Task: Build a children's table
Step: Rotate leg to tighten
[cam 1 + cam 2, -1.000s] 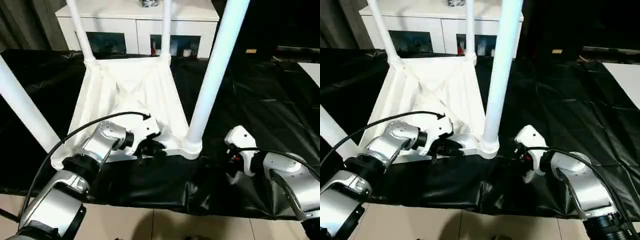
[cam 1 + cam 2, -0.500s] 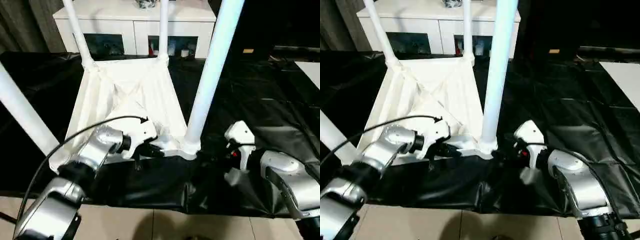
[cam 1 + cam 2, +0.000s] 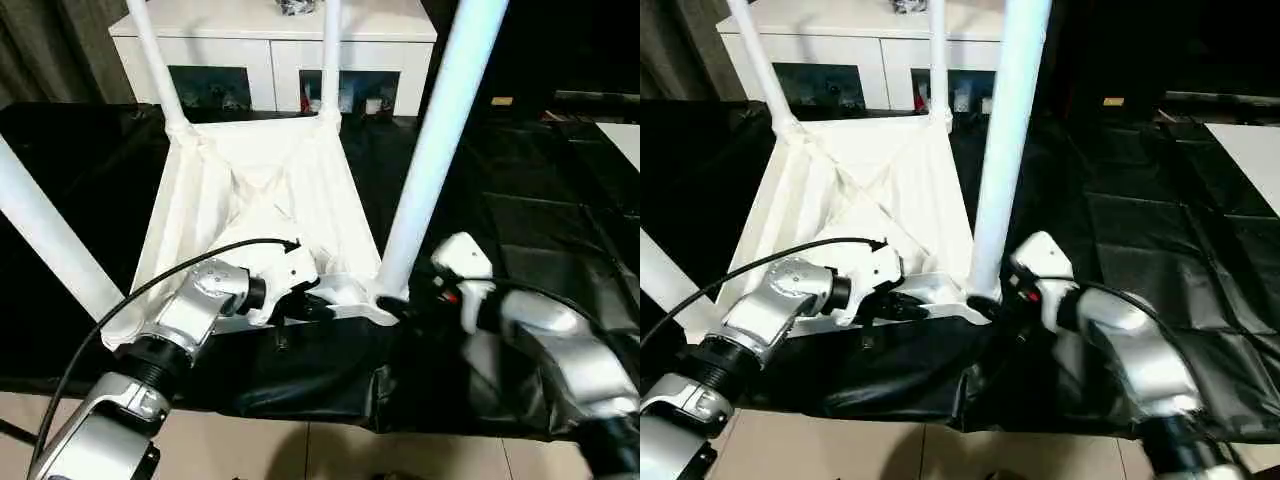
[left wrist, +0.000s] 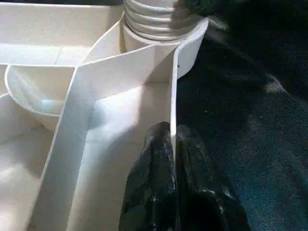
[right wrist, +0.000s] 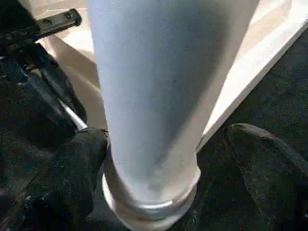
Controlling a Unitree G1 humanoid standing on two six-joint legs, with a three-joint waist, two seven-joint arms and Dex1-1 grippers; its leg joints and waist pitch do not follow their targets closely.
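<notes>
1. Lying upside down on the black-sheeted counter (image 3: 540,200), the tabletop (image 3: 260,190) is showing its ribbed underside, with four legs standing up from its corner sockets.
2. Near right leg (image 3: 430,160) is rising from the socket at about 5 o'clock of the tabletop; near left leg (image 3: 50,235) is leaning out at 8 o'clock; the two far legs (image 3: 155,60) are standing at 11 and 1 o'clock.
3. Left pincer (image 3: 300,305) is reaching in along the tabletop's near edge, at 6 o'clock, its arm coming from 7 o'clock.
4. Seen from the left wrist, its fingers (image 4: 149,192) are pressing together on the thin upright near rim (image 4: 173,96) of the tabletop, one finger each side: clenched on the tabletop.
5. Right pincer (image 3: 415,300) is sitting at the foot of the near right leg, its arm coming from 4 o'clock.
6. Seen from the right wrist, its fingers (image 5: 72,173) are standing wide apart, one on each side of the leg's flared base (image 5: 149,202), released, with a gap showing on at least one side.
7. White cabinet (image 3: 270,50) with dark glass doors is standing beyond the counter at 12 o'clock.
</notes>
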